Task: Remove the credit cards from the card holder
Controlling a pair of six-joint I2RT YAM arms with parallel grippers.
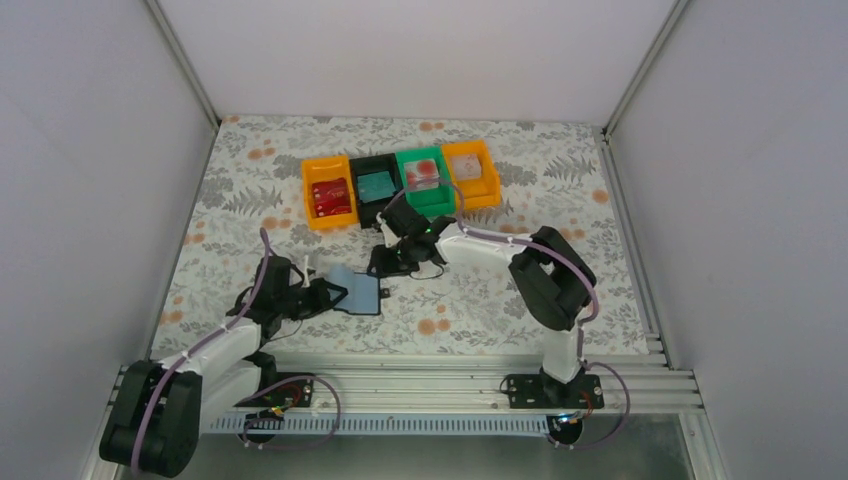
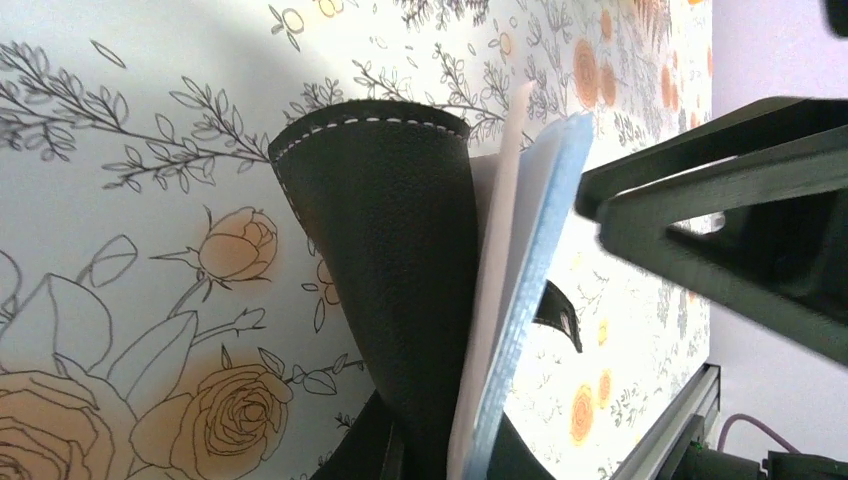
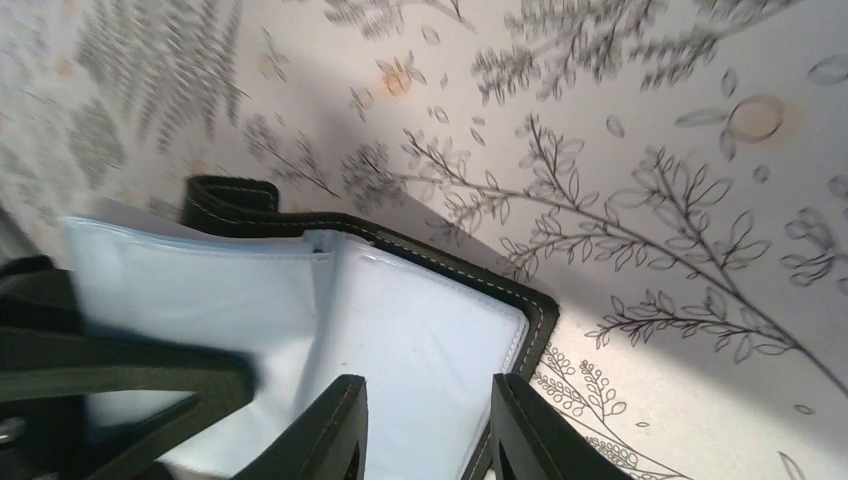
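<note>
The small black book-like card holder [image 1: 358,291] lies open on the floral table [image 1: 480,300], toward 7 o'clock. The left end effector [image 1: 322,297] clenches its 9 o'clock edge. The right end effector [image 3: 425,390] straddles the pale page, jaws apart, gripping nothing. The extraction step seems to be starting: pinch one pale blue-grey credit card [image 2: 545,230] and slide it out.

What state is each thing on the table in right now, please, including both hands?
card holder: open, pale inner faces showing.
left hand: shut on the card holder's edge.
right hand: fingers apart over the card holder's inner face.
credit cards: none seen outside the card holder.
four bins: each with something inside.
</note>
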